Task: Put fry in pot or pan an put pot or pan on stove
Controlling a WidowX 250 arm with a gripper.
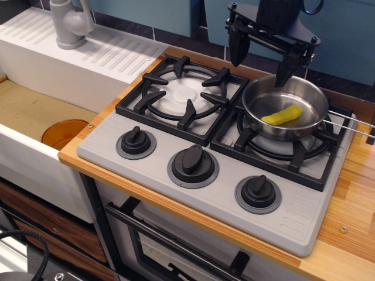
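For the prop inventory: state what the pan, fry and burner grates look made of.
Pan: polished steel by its look; mirror-bright wall with reflections.
Fry: probably plastic; glossy, uniform yellow.
Burner grates: matte black, cast-iron style, possibly molded plastic; the picture can't settle it.

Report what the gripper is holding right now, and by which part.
Nothing. The gripper hangs open above the back rim of the pan, fingers apart and empty. The fry lies loose inside the pan.

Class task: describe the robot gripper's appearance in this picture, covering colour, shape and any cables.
The gripper is all black: two slim, tapering fingers hang from a wide flat crossbar under a blocky body. A thin dark cable loops at its upper right. No markings are readable.
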